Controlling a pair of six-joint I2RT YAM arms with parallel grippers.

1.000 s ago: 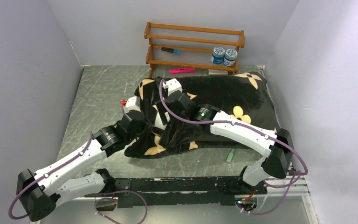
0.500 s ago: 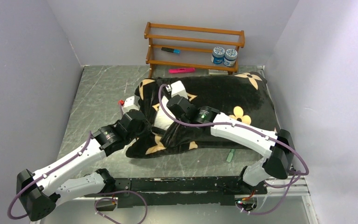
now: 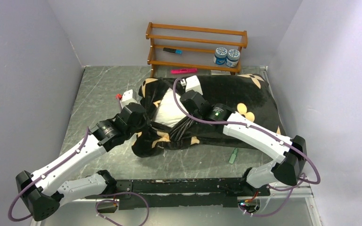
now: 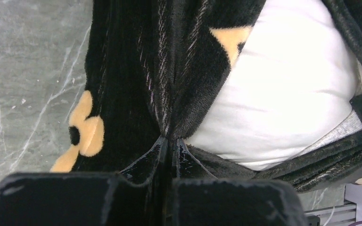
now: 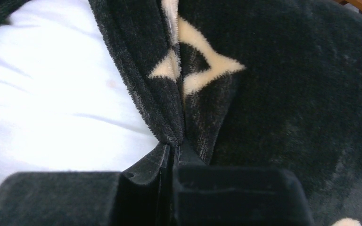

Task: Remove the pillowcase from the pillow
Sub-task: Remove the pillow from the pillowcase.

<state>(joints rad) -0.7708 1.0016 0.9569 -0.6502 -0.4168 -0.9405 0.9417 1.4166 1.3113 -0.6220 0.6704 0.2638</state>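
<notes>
The black plush pillowcase point(image 3: 238, 94) with cream flowers lies across the middle and right of the table. Its open end faces left, and the white pillow point(image 3: 169, 110) bulges out of it. My left gripper point(image 3: 149, 122) is shut on the near-left edge of the opening. In the left wrist view its tips point(image 4: 170, 140) pinch a black fold point(image 4: 122, 70), with the pillow point(image 4: 283, 94) to the right. My right gripper point(image 3: 185, 100) is shut on the right edge of the opening. Its tips point(image 5: 173, 146) clamp the hem point(image 5: 301, 94) beside the pillow point(image 5: 52, 108).
A wooden rack point(image 3: 195, 44) stands at the back wall with two jars point(image 3: 226, 56) and a blue marker point(image 3: 172, 50) on it. A pink marker point(image 3: 184, 71) lies in front of the rack. A small green item point(image 3: 233, 156) lies near the front edge. Walls close in on both sides.
My right gripper has shut on the pillowcase edge and pulled it back and to the right. The left gripper lifted its edge. The opening has spread and more white pillow shows.
</notes>
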